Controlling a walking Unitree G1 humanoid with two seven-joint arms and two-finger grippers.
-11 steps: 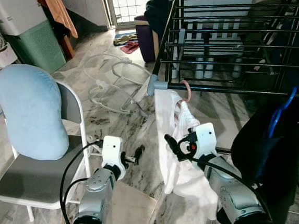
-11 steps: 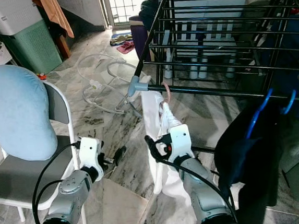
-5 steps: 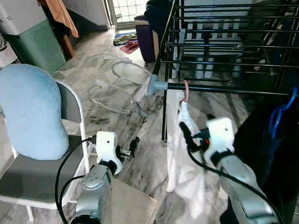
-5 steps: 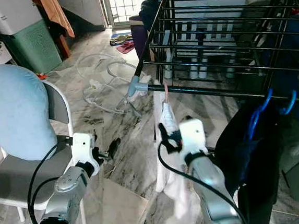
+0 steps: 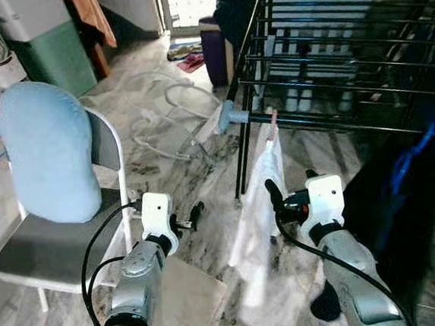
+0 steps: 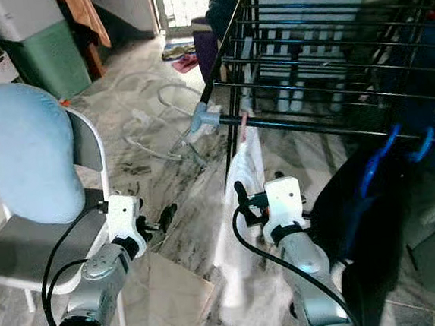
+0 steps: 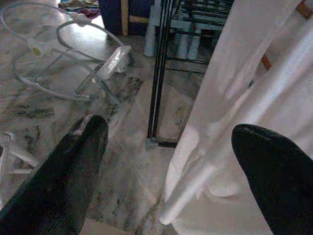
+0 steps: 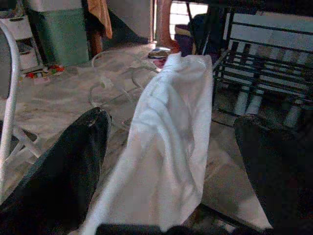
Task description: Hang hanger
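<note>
A white garment (image 5: pixel 261 205) hangs on a pink hanger whose hook (image 5: pixel 273 118) sits over the front bar of the black drying rack (image 5: pixel 330 54). My right gripper (image 5: pixel 273 194) is open just right of the garment at mid height, and the cloth (image 8: pixel 166 142) lies ahead between its spread fingers without being pinched. Left of the garment, well above the floor, my left gripper (image 5: pixel 194 213) is open, with the cloth (image 7: pixel 244 93) beside one finger.
A grey folding chair (image 5: pixel 35 259) with a blue cushion (image 5: pixel 49 151) stands at my left. A dark garment on a blue hanger (image 5: pixel 405 169) hangs at the right. White tube frames (image 5: pixel 164 118) lie on the marble floor, with a green bin (image 5: pixel 60 58) behind them.
My right gripper has risen and drawn slightly back from the garment, which now hangs longer from the bar. The left gripper has barely moved. The camera has shifted a little.
</note>
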